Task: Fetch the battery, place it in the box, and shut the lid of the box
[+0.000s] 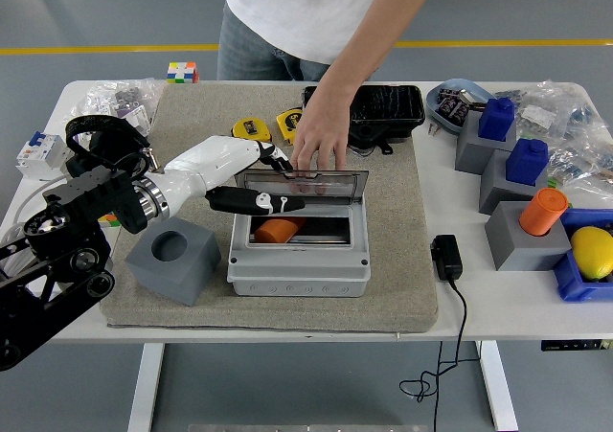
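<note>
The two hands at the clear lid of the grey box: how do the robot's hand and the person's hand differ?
The robot's white-and-black left hand comes in from the left, fingers extended across the clear hinged lid of the grey plastic box. The person's bare hand reaches down from the far side, fingertips on the lid's far edge. Both are at the half-raised lid; neither grips anything.

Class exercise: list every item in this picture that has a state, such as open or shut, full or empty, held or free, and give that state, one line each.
box: open, battery inside
lid: partly lowered, not shut
battery: lying in the box, free
left hand: fingers stretched over the lid's left edge, gripping nothing
person's hand: fingertips on the lid's far edge
grey block: hole empty
</note>
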You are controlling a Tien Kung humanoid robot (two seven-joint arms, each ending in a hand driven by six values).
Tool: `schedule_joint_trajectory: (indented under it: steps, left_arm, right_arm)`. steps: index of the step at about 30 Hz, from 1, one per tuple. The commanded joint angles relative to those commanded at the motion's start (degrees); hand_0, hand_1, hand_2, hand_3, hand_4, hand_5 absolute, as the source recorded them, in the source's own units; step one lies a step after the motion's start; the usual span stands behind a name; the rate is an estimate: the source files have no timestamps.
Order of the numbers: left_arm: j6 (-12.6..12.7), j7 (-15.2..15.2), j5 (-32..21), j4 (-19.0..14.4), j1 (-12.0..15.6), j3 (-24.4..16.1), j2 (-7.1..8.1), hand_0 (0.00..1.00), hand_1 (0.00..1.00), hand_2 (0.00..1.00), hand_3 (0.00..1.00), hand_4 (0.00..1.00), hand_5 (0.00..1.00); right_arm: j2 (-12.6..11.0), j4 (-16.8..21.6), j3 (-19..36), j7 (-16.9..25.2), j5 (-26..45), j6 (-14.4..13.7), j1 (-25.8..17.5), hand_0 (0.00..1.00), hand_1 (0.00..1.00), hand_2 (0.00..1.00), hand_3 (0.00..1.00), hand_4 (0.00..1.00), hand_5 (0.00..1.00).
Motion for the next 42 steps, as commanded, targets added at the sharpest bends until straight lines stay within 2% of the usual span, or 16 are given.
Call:
schedule_joint_trajectory:
  steps: [6,20,30,35,38,42]
  left_arm:
    - [0.16,-0.17,-0.68,-2.48,0.36,2.34,1.59,0.766,0.753,0.709,0.717,0.998,0.998]
    - [-0.15,-0.08,-1.22,-3.45,0.87,4.75,2.81,0.771,0.756,0.71,0.718,0.998,0.998]
    - [-1.68,0.09,-2.11,-3.25,1.72,6.38,3.59,0.773,0.757,0.71,0.719,0.998,0.998]
    - [0.02,-0.94,-1.96,-3.05,1.93,5.83,3.49,0.777,0.757,0.709,0.719,0.998,0.998]
    - [1.8,-1.82,-1.13,-2.76,2.25,3.6,2.74,0.781,0.757,0.709,0.719,0.998,0.998]
    - [1.97,-2.08,0.49,-2.07,2.95,-0.51,1.35,0.781,0.757,0.709,0.719,0.998,0.998]
  right_arm:
    - [-0.05,0.0,0.04,-0.02,0.01,-0.01,-0.12,0.816,0.798,0.774,0.827,0.998,0.998]
    - [-0.15,0.0,0.35,-0.09,-0.05,-0.02,-0.07,0.815,0.798,0.773,0.827,0.998,0.998]
    - [-0.23,0.0,0.41,-0.03,0.1,-0.03,0.07,0.815,0.797,0.773,0.827,0.998,0.998]
    - [-0.31,0.0,0.65,-0.05,-0.02,-0.06,0.2,0.815,0.796,0.773,0.826,0.998,0.998]
    - [-0.23,0.0,0.74,-0.06,-0.15,-0.06,0.23,0.814,0.796,0.773,0.825,0.998,0.998]
    - [0.03,0.0,0.73,0.0,-0.21,0.01,0.34,0.814,0.796,0.773,0.825,0.998,0.998]
